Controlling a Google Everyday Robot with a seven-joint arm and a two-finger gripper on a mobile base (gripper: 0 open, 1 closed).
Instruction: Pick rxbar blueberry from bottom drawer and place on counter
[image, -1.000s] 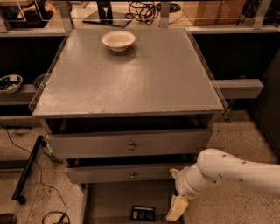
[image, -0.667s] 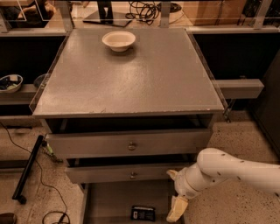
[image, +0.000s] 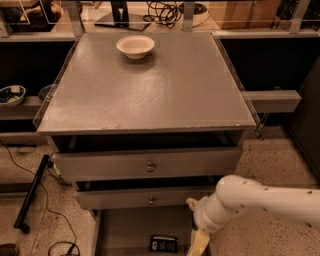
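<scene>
The rxbar blueberry, a small dark flat bar with pale label marks, lies on the grey floor of the bottom drawer, which is pulled out below the two knobbed drawers. My gripper hangs from the white arm at the drawer's right side, just right of the bar and apart from it. One pale finger points down past the frame's lower edge. The grey counter above carries only a bowl.
A white bowl stands at the counter's back middle. Clear acrylic rims line its sides. The two upper drawers stand slightly open. A black pole and cables lie on the floor left. Side shelves flank the cabinet.
</scene>
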